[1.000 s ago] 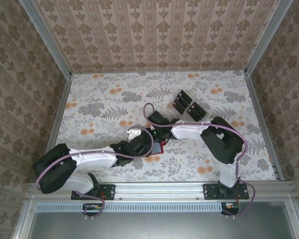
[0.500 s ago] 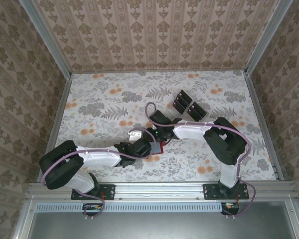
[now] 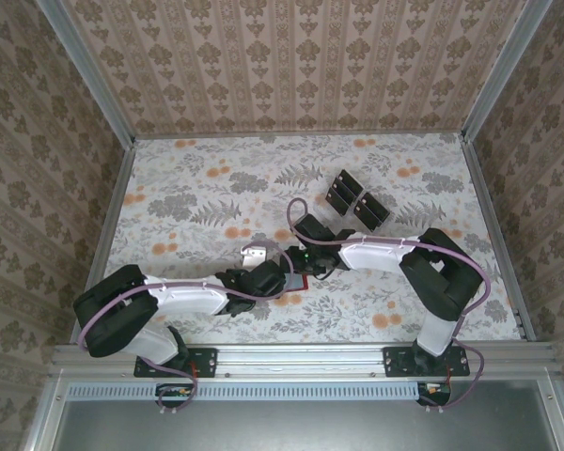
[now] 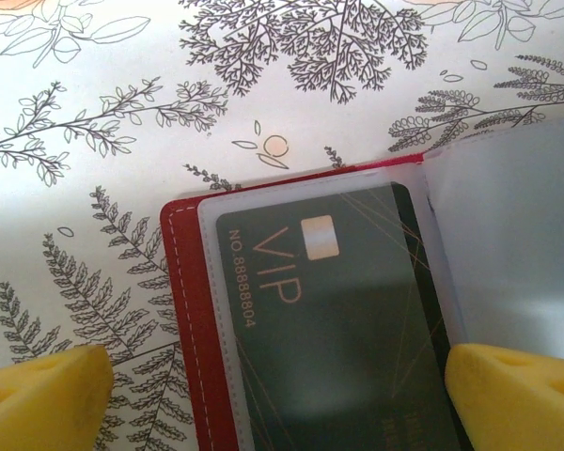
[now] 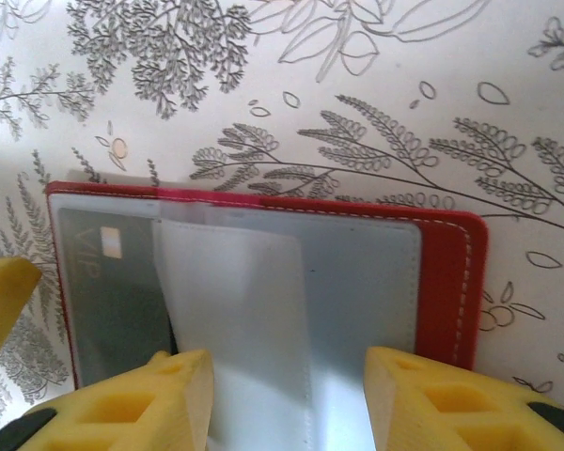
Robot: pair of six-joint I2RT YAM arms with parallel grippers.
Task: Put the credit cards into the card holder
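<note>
While left gripper [image 4: 280, 395] and right gripper [image 5: 287, 395] are hovering unclenched over the red leather wallet [image 5: 446, 272], flat dark cards [image 3: 343, 191] are lying nearer the right.

Red holder [image 4: 190, 301] open w/ VIP card [image 4: 338, 329] inside.

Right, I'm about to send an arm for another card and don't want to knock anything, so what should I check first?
1. Card holder lying open on the table: ok.
2. VIP card seated inside its clear pocket: ok.
3. Left gripper empty, fingers wide apart: ok.
4. Right gripper not touching the loose clear sleeve between its fingers: cannot tell.
5. Spare cards lying uncovered beyond the holder: ok.
6. All cards loaded: not ok, the spare ones lie on the table.
</note>
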